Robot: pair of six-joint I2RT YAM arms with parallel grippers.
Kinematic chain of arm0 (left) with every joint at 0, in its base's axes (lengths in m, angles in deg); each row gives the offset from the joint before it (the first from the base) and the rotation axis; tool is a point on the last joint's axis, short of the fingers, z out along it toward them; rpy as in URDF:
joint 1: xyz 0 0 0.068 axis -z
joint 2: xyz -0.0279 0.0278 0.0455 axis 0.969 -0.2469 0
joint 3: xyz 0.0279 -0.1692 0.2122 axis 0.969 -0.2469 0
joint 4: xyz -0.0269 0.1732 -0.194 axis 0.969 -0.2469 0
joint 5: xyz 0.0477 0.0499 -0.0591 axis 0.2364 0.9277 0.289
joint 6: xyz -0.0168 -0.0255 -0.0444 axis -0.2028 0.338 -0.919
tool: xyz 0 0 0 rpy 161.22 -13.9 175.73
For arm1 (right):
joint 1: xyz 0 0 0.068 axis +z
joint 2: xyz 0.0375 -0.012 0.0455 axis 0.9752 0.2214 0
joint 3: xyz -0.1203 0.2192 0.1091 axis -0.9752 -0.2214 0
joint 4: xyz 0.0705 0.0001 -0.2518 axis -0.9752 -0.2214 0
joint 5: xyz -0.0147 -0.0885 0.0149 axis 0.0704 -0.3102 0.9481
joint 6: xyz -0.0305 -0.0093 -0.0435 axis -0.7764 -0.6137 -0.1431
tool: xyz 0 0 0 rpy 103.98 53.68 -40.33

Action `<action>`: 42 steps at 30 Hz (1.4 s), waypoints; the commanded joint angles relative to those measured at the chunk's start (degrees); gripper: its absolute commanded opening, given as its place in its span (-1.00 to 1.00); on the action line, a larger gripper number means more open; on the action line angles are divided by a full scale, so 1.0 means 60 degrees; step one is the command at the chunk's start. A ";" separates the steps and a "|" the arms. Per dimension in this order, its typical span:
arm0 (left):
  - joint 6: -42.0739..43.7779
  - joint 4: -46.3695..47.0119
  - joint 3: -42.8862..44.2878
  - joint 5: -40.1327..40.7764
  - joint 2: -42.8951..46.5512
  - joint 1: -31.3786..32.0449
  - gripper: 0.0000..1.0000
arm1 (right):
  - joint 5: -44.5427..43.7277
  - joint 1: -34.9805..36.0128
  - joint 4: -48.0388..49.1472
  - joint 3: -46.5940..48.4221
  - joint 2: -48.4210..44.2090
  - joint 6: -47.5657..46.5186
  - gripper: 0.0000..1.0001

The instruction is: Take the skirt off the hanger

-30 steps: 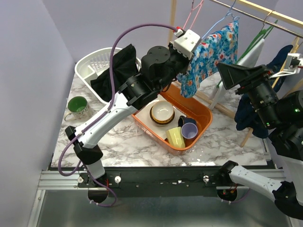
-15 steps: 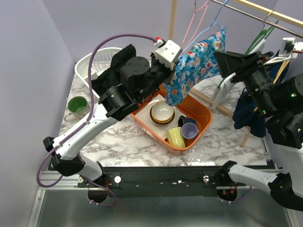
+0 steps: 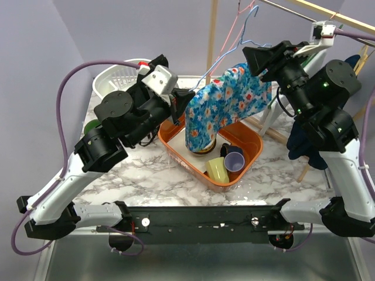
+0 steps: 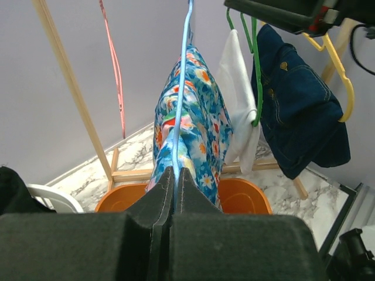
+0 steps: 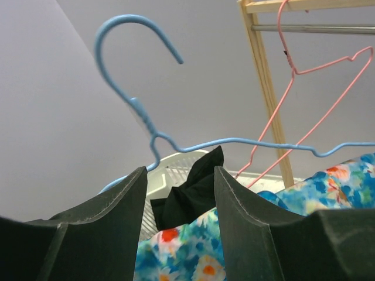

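Over the bin [image 3: 253,147], one floral skirt [image 3: 225,108] droops from one blue hanger [image 5: 139,111], its long axis slanting up from left to right. On its low left end the left jaws are clamped tight. The right jaws, half apart and holding nothing, sit at the high end, with the skirt just below. One pink hanger [image 5: 316,82] hangs bare.

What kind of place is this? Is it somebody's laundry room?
It looks like a little laundry corner, maybe a pretend one: clothes hang at a wooden rack, a white basket sits on the marble table, and an orange tub holds cups.
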State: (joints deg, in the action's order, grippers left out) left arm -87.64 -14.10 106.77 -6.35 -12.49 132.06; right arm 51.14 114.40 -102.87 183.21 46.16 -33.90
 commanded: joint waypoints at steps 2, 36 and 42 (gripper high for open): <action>-0.0301 0.0040 -0.0261 -0.0509 0.0594 -0.0003 -1.00 | 0.0671 0.0042 0.1055 0.0132 0.0308 -0.0293 0.14; -0.0286 -0.0883 -0.1579 -0.0948 0.2162 -0.0003 0.98 | 0.0467 0.0042 0.1451 0.1100 0.1071 0.0014 -0.99; -0.0550 -0.1264 -0.1623 -0.1592 0.2529 -0.0003 0.97 | -0.0074 0.0027 0.1554 0.1159 0.1101 -0.0044 -0.99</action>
State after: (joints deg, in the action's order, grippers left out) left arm -89.76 -19.91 97.04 -11.73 0.89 132.06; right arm 54.61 114.49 -97.80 188.74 53.15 -34.32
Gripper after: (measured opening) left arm 0.988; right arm 0.050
